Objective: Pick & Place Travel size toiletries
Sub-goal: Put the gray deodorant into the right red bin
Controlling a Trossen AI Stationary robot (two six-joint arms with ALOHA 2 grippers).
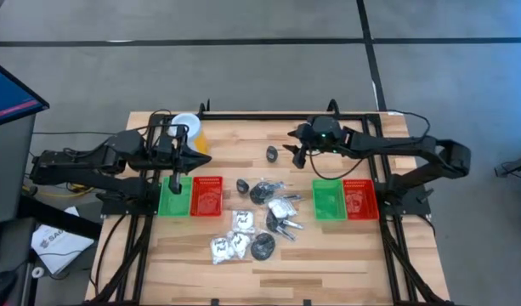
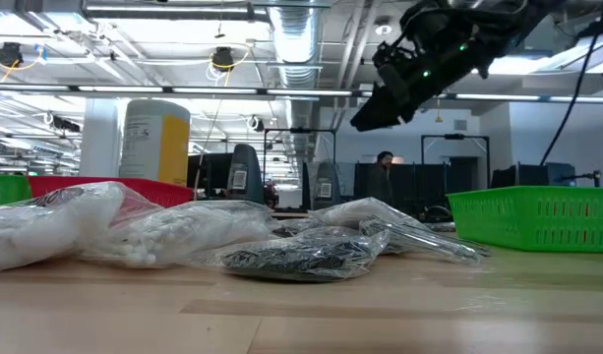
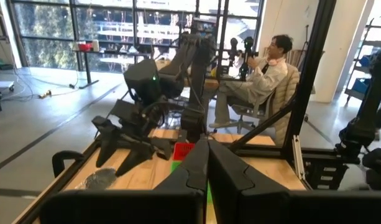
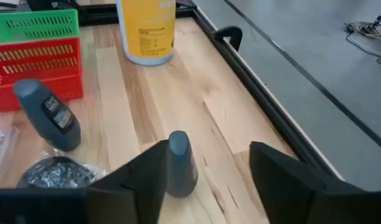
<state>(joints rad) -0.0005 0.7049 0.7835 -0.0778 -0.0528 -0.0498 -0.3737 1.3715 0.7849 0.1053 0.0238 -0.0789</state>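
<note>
While right gripper (image 4: 206,168) jaws gape empty, smooth grey tube (image 4: 179,163) stands below and ahead.

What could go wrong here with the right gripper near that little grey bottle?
The upright grey bottle stands beyond and below the open fingers of the right gripper, clear of both fingers. Reaching in off-centre could tip it. If it falls, it might roll into the second grey bottle nearby.

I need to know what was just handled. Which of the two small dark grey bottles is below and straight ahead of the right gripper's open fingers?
The dark grey bottle nearer the table's far edge, below and straight ahead of the right gripper's fingers; the other grey bottle lies by the red tray.
</note>
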